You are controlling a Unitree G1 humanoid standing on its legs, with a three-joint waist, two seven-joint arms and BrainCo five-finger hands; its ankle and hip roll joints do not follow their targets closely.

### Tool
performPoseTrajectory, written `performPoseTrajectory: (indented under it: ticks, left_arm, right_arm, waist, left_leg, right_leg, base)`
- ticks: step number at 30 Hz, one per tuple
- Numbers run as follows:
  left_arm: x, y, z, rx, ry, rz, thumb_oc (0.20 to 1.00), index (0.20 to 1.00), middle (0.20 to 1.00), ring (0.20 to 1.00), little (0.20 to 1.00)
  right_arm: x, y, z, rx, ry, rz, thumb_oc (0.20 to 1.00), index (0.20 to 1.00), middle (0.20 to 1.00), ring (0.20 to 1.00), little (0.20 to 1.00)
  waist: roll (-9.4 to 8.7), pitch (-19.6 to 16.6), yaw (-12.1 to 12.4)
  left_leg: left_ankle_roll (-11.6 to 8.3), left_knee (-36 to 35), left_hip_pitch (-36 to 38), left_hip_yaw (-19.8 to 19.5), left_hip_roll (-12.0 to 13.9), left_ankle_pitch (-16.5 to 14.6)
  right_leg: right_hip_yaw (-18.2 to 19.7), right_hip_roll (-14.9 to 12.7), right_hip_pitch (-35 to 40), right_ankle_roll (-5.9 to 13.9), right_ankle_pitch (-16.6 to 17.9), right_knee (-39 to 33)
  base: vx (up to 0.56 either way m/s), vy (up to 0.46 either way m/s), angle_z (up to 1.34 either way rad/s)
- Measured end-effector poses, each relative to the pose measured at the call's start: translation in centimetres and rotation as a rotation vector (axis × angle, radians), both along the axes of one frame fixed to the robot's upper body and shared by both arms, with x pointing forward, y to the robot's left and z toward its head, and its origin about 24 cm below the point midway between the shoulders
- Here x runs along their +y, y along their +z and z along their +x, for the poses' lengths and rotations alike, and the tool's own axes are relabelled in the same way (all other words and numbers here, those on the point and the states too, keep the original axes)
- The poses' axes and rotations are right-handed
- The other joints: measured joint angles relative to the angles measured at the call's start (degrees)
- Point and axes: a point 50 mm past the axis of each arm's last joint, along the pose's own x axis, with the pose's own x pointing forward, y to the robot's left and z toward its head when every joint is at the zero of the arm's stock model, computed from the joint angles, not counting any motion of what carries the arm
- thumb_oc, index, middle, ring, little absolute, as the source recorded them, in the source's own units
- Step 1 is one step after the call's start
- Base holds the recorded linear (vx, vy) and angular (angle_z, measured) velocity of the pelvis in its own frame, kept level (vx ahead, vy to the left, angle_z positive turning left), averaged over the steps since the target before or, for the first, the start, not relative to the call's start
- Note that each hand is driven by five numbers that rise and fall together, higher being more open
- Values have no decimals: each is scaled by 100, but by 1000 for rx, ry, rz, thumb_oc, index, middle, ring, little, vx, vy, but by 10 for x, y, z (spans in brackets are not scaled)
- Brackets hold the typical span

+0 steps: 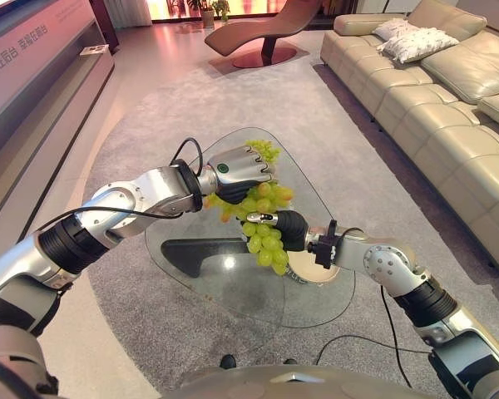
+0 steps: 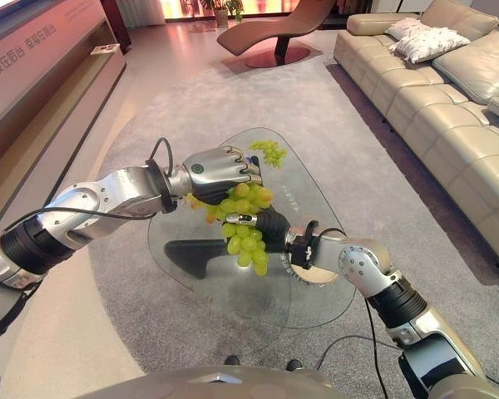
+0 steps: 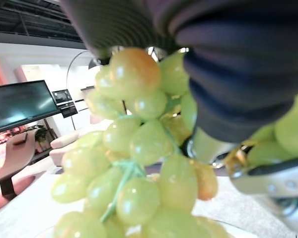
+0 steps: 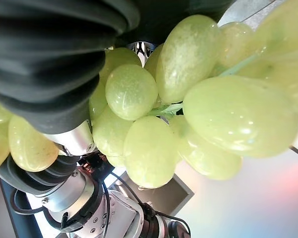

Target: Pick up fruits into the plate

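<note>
A big bunch of green grapes (image 1: 264,223), a few berries yellow-orange, hangs above the glass table (image 1: 233,283) between my two hands. My left hand (image 1: 237,166) is on top of it, fingers curled over the upper grapes (image 3: 134,144). From the right, my right hand (image 1: 289,229) grips the lower part, which dangles below it (image 4: 139,119). A beige plate (image 1: 306,271) lies on the glass under my right wrist, partly hidden. A smaller green bunch (image 1: 264,150) lies on the table's far side, behind my left hand.
The table has a dark base (image 1: 201,252) under the glass and stands on a grey carpet. A beige sofa (image 1: 449,108) runs along the right. A brown lounge chair (image 1: 262,29) stands at the back, and a long low bench (image 1: 41,108) on the left.
</note>
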Motion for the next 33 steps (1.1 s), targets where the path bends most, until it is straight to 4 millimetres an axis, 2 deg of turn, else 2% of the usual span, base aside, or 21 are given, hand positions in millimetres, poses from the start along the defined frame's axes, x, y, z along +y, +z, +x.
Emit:
performPoseTrajectory:
  ticks: [9,13,17,21,25,28,30,32,33]
  left_arm:
    - [2,6,-1,48,-6,-87,1000,1000,1000,1000,1000]
    - [12,1,-3,88,14,-144,1000,1000,1000,1000,1000]
    - [24,-4,-4,133,57,-203,1000,1000,1000,1000,1000]
    - [40,-20,-6,206,124,-243,1000,1000,1000,1000,1000]
    - [65,-41,-7,300,246,-298,1000,1000,1000,1000,1000]
    - [74,-49,-8,361,301,-335,1000,1000,1000,1000,1000]
    - [85,-63,-10,434,384,-432,1000,1000,1000,1000,1000]
    - [100,-84,-14,522,494,-525,1000,1000,1000,1000,1000]
    - [111,-101,-17,584,580,-556,1000,1000,1000,1000,1000]
  right_arm:
    - [-3,-8,-2,17,-50,34,200,200,200,200,200]
    - [-11,-11,2,16,-111,53,200,200,200,200,200]
    - [-28,-18,5,32,-207,72,200,200,200,200,200]
    - [-46,-22,11,33,-315,99,200,200,200,200,200]
    - [-72,-27,10,20,-449,133,200,200,200,200,200]
    - [-79,-29,12,11,-493,141,200,200,200,200,200]
    - [-86,-36,10,15,-549,153,200,200,200,200,200]
    - [-96,-45,4,20,-608,135,200,200,200,200,200]
    - [-103,-53,1,32,-646,108,200,200,200,200,200]
  waist:
    - [3,2,126]
    - [4,3,143]
    - [5,3,206]
    - [15,9,272]
    - [16,12,337]
    - [13,14,337]
    - [14,17,338]
    - [18,26,343]
    - [12,46,339]
  left_leg:
    - [-2,-17,-3,1,3,-2]
    - [-2,-22,-7,-4,2,-3]
    - [-51,-24,-21,-19,4,-41]
    - [-36,-25,-25,-23,1,-53]
    - [-29,-25,-31,-39,-5,-59]
    - [-25,-25,-30,-40,-13,-61]
    - [-14,-26,-25,-46,-25,-69]
    - [-4,-26,-23,-47,-40,-73]
    - [1,-26,-25,-45,-50,-76]
  right_leg:
    - [-1,2,4,0,0,0]
    - [-8,-1,6,0,0,0]
    - [-26,-1,4,-1,-1,-1]
    - [-33,-5,7,3,-5,-1]
    - [-52,-12,6,14,-14,-2]
    - [-53,-20,10,18,-17,-3]
    - [-57,-31,16,33,-27,-3]
    - [-58,-46,17,41,-32,-3]
    - [-58,-57,17,44,-34,-3]
  base:
    - [5,-1,0]
    - [0,0,0]
    - [0,0,0]
    - [50,5,1]
    - [56,-3,2]
    - [61,-6,0]
    - [76,-6,1]
    - [46,-8,0]
    - [43,-12,0]
